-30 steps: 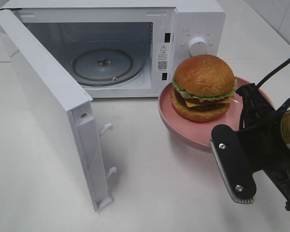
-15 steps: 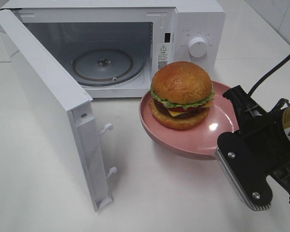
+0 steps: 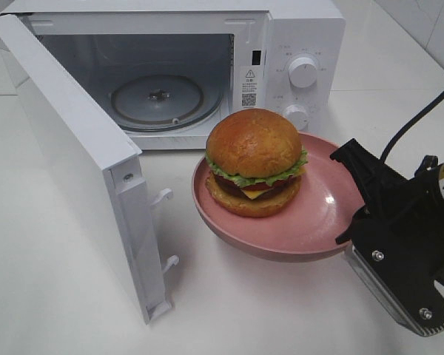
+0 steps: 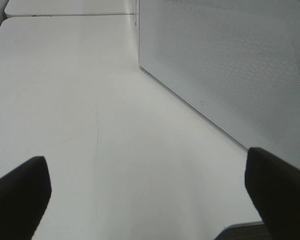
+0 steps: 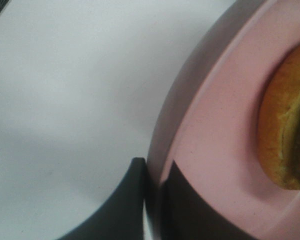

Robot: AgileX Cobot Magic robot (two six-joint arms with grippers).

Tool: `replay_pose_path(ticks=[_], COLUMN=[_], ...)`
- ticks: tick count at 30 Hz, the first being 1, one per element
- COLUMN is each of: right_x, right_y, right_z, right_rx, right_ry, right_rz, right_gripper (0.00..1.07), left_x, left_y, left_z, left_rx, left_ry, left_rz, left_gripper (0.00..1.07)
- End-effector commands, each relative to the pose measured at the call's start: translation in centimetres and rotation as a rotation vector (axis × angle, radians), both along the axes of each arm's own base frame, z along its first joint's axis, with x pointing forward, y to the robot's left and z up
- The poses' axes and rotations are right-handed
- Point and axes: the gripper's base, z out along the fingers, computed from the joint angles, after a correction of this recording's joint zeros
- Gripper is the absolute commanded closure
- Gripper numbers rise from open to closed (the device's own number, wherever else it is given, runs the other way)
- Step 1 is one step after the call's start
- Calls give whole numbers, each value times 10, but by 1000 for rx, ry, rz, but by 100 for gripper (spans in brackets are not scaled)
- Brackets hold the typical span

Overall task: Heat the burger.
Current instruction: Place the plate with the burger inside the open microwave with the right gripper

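Observation:
The burger [image 3: 254,163], a golden bun with lettuce, cheese and patty, sits on a pink plate [image 3: 322,214] held just above the table, in front of the microwave's right half. My right gripper [image 3: 354,220] is shut on the plate's right rim. In the right wrist view the right gripper [image 5: 155,176] pinches the plate's rim [image 5: 210,145], with the burger [image 5: 285,135] beyond it. The left gripper [image 4: 147,195] is open over bare table, outside the open door [image 4: 230,65]. It does not show in the exterior view.
The white microwave [image 3: 296,29] stands at the back with its door [image 3: 74,148] swung open to the left. A glass turntable [image 3: 159,100] lies inside the cavity. Two knobs [image 3: 303,72] sit on its right panel. White table surrounds everything.
The right gripper has carried the plate with the burger leftward and a little nearer, from in front of the control panel toward the microwave's opening. The left gripper's view gives no earlier frame.

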Motion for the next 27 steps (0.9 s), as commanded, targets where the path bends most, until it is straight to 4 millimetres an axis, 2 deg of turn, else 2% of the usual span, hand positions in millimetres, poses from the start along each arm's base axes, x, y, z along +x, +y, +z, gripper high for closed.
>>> replay_pose_path(ticks=[1, 12, 17, 21, 27], right_x=[5, 17, 19, 22, 29], right_y=[2, 12, 18, 33, 38], right_z=[6, 28, 26, 20, 20], right_rx=[39, 99, 90, 54, 49], right_ry=[-67, -84, -72, -48, -42], right_rz=[4, -25, -6, 59, 53], right_gripper=[107, 107, 107, 107, 107], left_x=[0, 0, 0, 0, 0], left_y=[0, 0, 0, 0, 0], left_z=[1, 1, 1, 1, 1], left_rx=[-6, -6, -6, -6, -6], left_ry=[-16, -16, -16, -16, -16], left_rz=[-5, -5, -5, -5, -5], left_gripper=[9, 9, 9, 9, 9])
